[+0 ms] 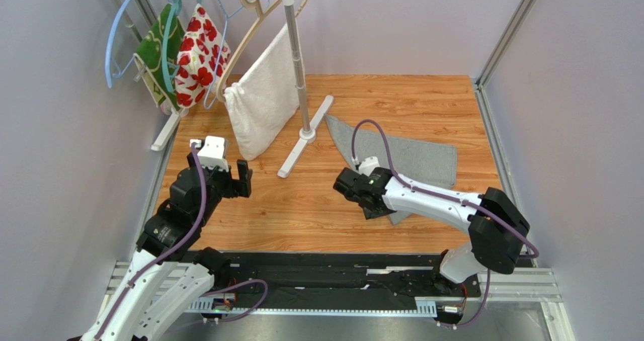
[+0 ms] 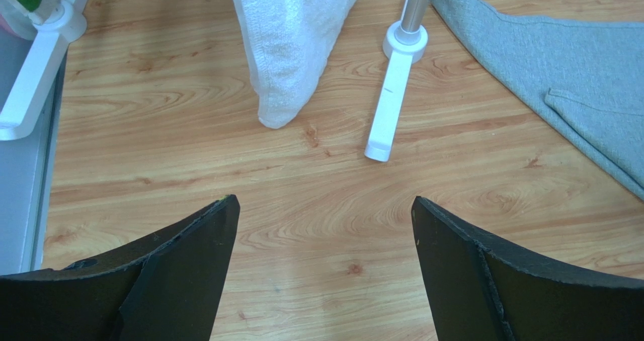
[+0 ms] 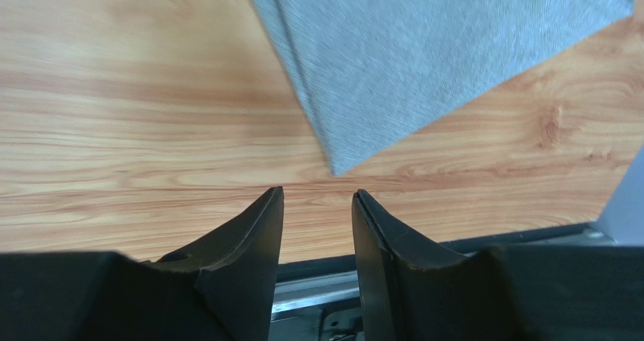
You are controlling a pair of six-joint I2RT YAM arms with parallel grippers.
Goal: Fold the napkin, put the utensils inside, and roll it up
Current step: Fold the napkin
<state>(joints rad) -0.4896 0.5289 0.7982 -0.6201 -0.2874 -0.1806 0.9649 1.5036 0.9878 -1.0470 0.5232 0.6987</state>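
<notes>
You'll find the napkin (image 1: 423,158) on the right side of the table (image 1: 302,205), around the middle of its depth. It is plain mid-grey soft cloth with no pattern, lying flat on the wood.

From above its outline is uneven. One narrow point reaches far-left, a short straight edge closes it on the right, and a corner points toward the near edge. Part of its near-left area is hidden from above.

In the right wrist view that near corner is sharp, with a narrow doubled band along its left edge. In the left wrist view a small flap lies folded over on the napkin's surface, its edge showing as a raised line.
</notes>
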